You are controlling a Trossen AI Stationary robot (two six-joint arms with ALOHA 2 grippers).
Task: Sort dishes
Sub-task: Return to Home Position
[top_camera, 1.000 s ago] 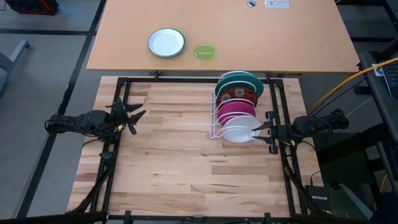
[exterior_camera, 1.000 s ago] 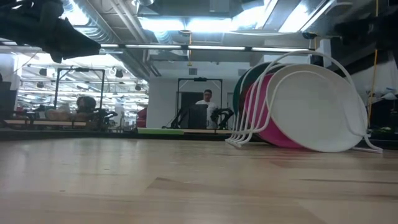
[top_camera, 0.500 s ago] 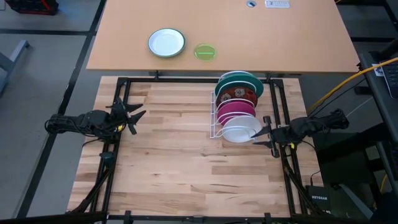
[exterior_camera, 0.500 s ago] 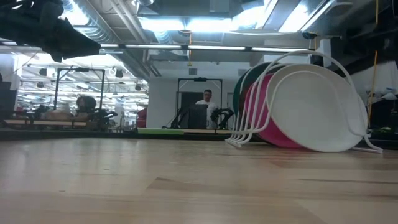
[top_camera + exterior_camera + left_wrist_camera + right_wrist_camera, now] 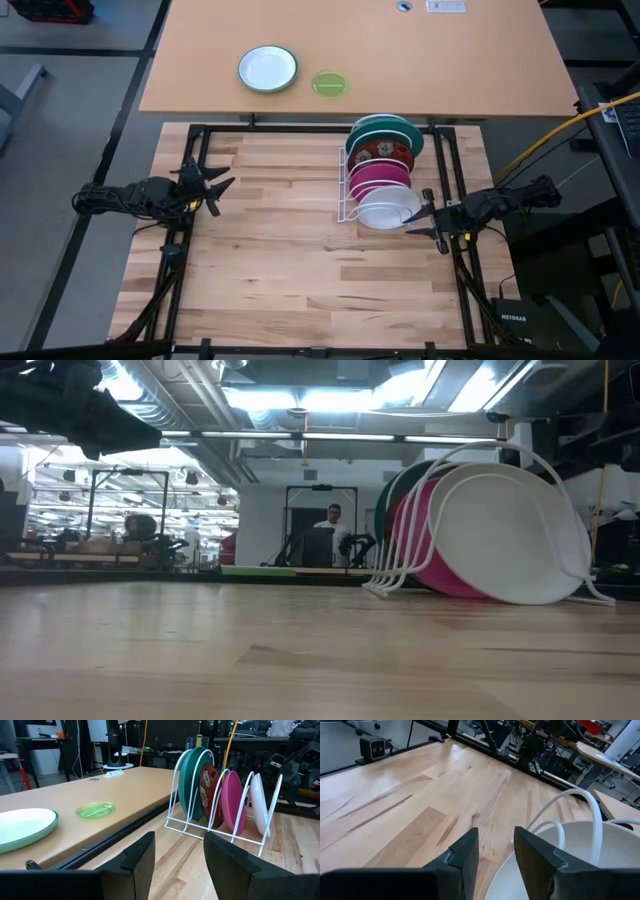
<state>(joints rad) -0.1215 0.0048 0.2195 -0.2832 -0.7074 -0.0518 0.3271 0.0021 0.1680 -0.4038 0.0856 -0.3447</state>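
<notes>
A white wire rack (image 5: pixel 346 192) stands on the wooden table at the far right and holds four dishes on edge. From far to near they are the teal plate (image 5: pixel 385 128), the dark red speckled bowl (image 5: pixel 382 153), the magenta-pink plate (image 5: pixel 378 177) and the white plate (image 5: pixel 388 208). They also show in the left wrist view, with the teal plate (image 5: pixel 189 782) farthest from the white plate (image 5: pixel 257 805). My right gripper (image 5: pixel 424 220) is open just to the right of the white plate (image 5: pixel 555 865), touching nothing that I can see. My left gripper (image 5: pixel 215 189) is open and empty at the table's left.
A white plate with a green rim (image 5: pixel 268 68) and a small lime-green dish (image 5: pixel 329 83) lie on the tan table beyond the far edge. A black frame (image 5: pixel 300 128) runs around the wooden table. Bare wood lies left of and in front of the rack. A person (image 5: pixel 333 520) stands far behind.
My right gripper has come down and moved slightly toward the table's near edge, still by the white plate's rim, and has turned slightly. The dishes stay in the rack.
</notes>
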